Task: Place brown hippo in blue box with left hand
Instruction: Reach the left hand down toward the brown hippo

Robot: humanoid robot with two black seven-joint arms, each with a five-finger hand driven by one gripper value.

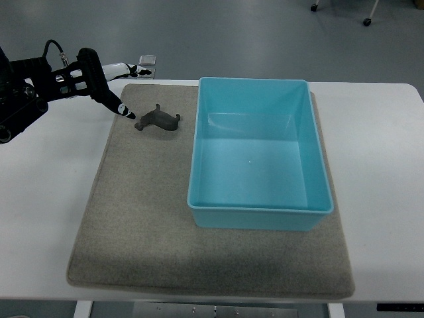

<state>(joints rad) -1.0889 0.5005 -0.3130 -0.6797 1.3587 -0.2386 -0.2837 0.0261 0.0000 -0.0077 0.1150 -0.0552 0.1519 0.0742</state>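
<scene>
Left hand (109, 83), fingers spread and holding nothing, reaches in at far left. On the white table (377, 132) a grey felt mat (132, 225) carries the empty light-blue plastic box (257, 213); the small brown toy hippo (159, 120) lies left of it, beside one fingertip. Approach step; next, probably closing around the hippo.

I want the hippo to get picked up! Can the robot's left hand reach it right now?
Probably yes. The left hand hovers just left of the brown hippo, a fingertip nearly touching, and nothing lies between them on the mat.
</scene>
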